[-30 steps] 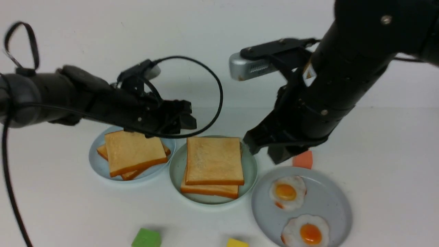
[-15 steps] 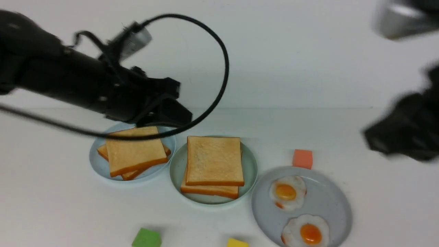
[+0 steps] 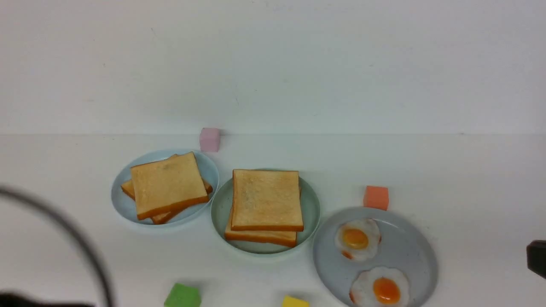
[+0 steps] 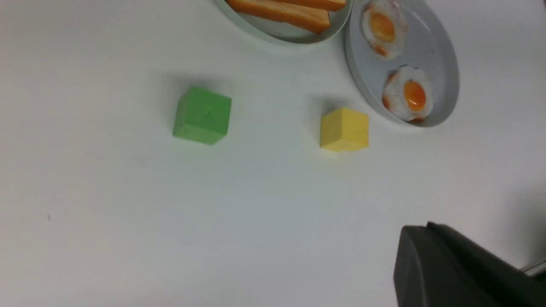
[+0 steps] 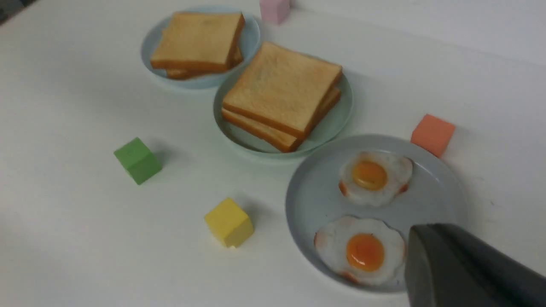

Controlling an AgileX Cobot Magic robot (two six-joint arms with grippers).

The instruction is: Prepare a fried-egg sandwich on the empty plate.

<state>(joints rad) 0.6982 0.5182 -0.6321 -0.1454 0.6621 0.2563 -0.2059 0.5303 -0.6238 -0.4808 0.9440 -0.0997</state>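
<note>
On the mint-green plate [image 3: 219, 213] sits the fried-egg sandwich [image 3: 265, 209]. Both closed, the left gripper [image 4: 452, 268] and right gripper [image 5: 465, 268] are far from that plate. A bump could slide its top toast [image 3: 266, 198] off.

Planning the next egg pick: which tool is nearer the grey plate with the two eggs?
Right. The right tool hangs just off the grey plate's right side; the left tool is farther off, the yellow cube between them.
</note>
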